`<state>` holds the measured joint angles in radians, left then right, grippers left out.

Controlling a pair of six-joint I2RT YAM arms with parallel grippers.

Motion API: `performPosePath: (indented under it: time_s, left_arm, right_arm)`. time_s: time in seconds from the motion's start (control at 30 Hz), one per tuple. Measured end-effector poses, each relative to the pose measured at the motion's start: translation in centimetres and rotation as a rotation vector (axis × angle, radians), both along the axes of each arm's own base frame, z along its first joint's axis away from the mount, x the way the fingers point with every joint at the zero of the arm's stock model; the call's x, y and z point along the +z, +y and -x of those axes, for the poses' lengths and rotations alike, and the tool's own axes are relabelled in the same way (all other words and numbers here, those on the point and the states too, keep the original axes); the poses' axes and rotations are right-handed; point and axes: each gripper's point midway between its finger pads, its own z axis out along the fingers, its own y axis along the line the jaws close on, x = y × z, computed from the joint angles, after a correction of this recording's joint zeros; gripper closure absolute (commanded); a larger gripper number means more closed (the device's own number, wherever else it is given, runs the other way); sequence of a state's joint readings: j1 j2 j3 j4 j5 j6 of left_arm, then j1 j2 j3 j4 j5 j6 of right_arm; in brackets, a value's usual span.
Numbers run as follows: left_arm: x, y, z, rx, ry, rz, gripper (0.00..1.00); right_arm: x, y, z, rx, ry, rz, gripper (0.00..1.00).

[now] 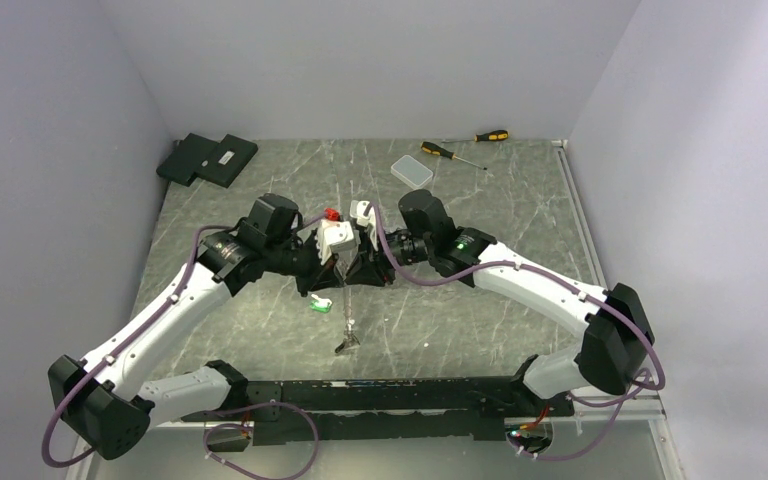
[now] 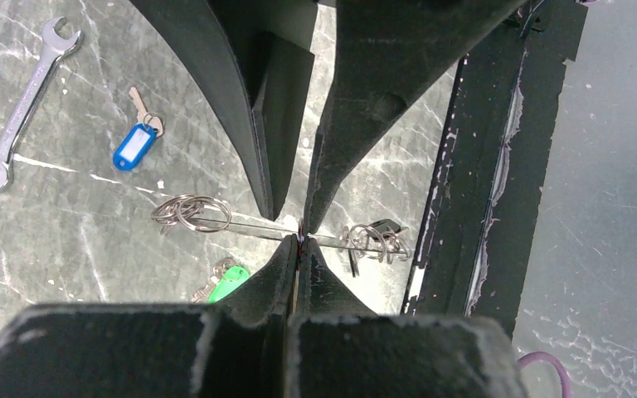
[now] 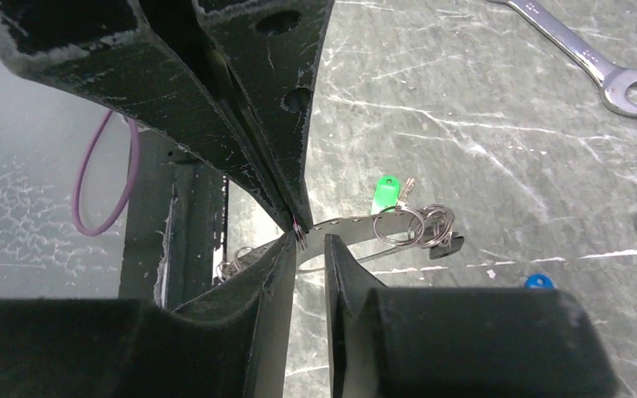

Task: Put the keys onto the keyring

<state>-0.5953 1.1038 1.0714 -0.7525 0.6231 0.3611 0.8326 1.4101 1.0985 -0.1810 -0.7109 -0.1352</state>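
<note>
Our left gripper [image 2: 299, 245] is closed on the keyring [image 3: 357, 221] above the table [image 2: 66, 240]; of the right gripper [image 3: 309, 242] we cannot tell. Rings [image 2: 189, 211] seem threaded; the green-tagged key [image 2: 228, 282] and blue-tagged key [image 2: 135, 148] lie loose.

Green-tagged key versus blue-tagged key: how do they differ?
The green-tagged key sits beside the left claw, partly hidden by it; the blue-tagged key lies fully in view, near a spanner. One tag is green, the other blue. Both rest on the table, unheld.
</note>
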Motion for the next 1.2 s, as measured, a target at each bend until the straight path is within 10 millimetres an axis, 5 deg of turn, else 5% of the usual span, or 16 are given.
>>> performPosePath:
  time_s: [0.4,1.2]
  left_arm:
    - [0.7,0.3,-0.5,0.038,-0.041,0.001,1.00]
    - [2.3,0.0,-0.2,0.029,-0.073,0.065,1.00]
  right_arm:
    - [0.4,-0.4,0.6,0.009,-0.005,-0.053,0.67]
    - [2.2,-0.1,0.7,0.028,-0.022,-0.158,0.71]
